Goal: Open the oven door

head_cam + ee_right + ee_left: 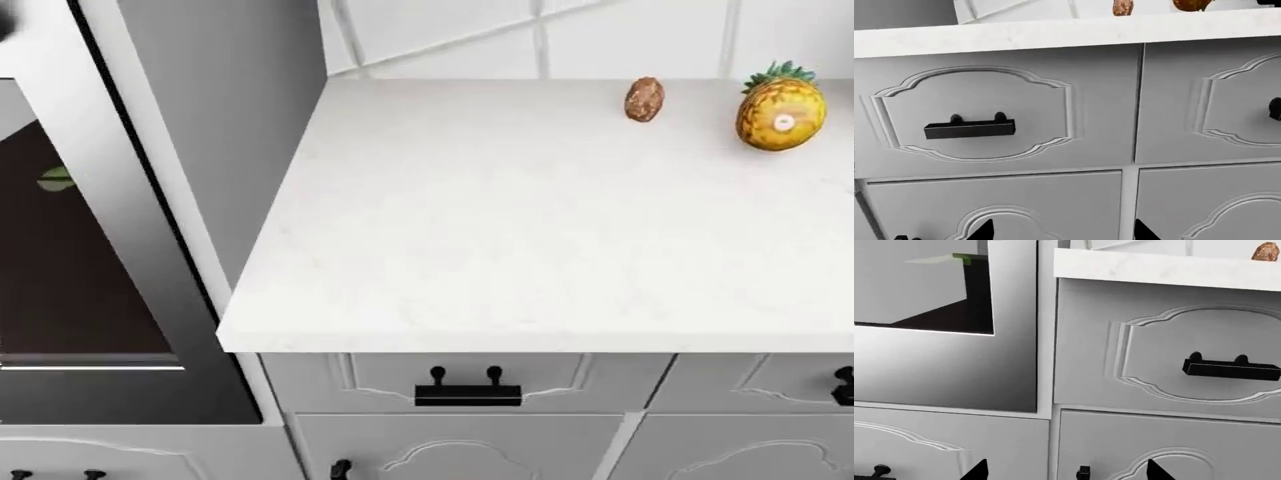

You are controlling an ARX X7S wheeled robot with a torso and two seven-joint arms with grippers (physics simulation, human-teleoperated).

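Left gripper (1066, 471): only two dark fingertips show at edge of left wrist view, spread wide apart w/ nothing between them, facing the cabinet fronts below the oven. Right gripper (1063, 231): same in right wrist view, two tips set wide, released, nothing held, pointed at a lower cabinet front. Neither arm seen in head view.

Oven door (100, 300) sits at far left of head view, dark glass in steel frame, looks flush w/ its surround, i.e. closed; can't see its handle. In left wrist view the steel frame and a corner of dark glass appear beside the drawers, not touched by the tips.

White counter (534, 230) runs right of the oven. On it, near the tiled wall: brown nut-like item (643, 99) and pineapple (781, 110), apart from each other.

Grey drawer (467, 380) under counter edge has black bar handle (467, 392); same kind of handle in both wrist views, well clear of the tips.
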